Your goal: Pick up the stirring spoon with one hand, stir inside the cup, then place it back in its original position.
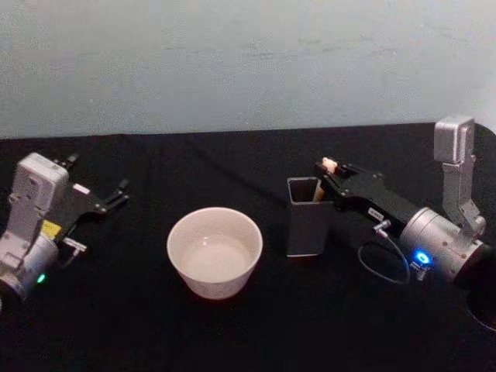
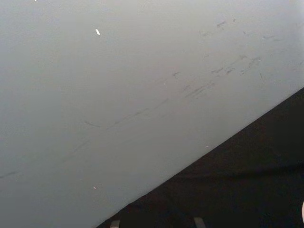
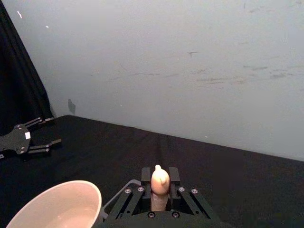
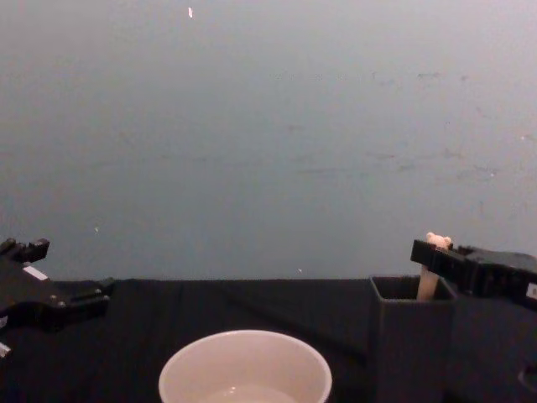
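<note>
While the holder (image 1: 307, 217) hides its stem, the right claw (image 1: 325, 172) grips the stirring spoon (image 3: 159, 185); the left claw (image 1: 116, 194) rests released.

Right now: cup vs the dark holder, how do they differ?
The cup is round, wide and cream-white; the holder is square-sided, narrow and dark grey. The cup stands apart from both grippers; the holder has the stirring spoon in it, with the right gripper shut on the handle. Both stand upright on the black table.
</note>
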